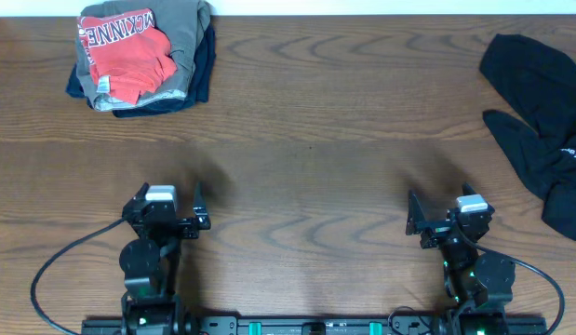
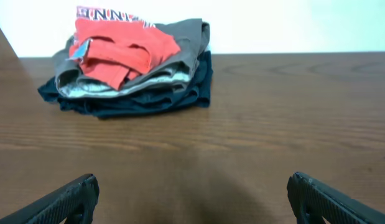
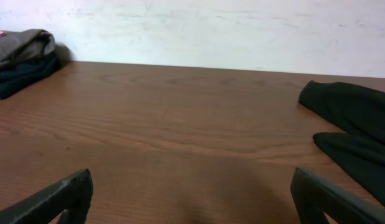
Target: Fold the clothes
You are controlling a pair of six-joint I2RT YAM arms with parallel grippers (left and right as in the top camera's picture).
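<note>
Dark fingers (image 2: 68, 200) fill the bottom corners of each wrist view. Both the left gripper (image 1: 169, 189) and the right gripper (image 1: 439, 200) stand spread wide with bare wood between their jaws, holding nothing. In the overhead view they sit at the lower left and lower right of the frame, well apart from all the cloth.

The table (image 1: 306, 121) takes up nearly the whole frame. It is brown wood with a strong wavy grain, lit evenly, with faint shadows just above each arm. Behind its far edge runs a plain white wall (image 3: 211, 31), slightly mottled.

A limp black garment (image 1: 539, 112) sprawls unfolded at the upper right, partly cut off by the frame edge, with a small white mark (image 1: 571, 149) near that edge. At the upper left lies a folded stack (image 1: 190, 42) near the wall: a navy piece (image 1: 202, 74) at the bottom, a grey piece (image 1: 180, 23) above it, and the coral-red T-shirt (image 1: 125, 58) on top, folded, with its lettering (image 1: 111, 33) showing toward the wall.
</note>
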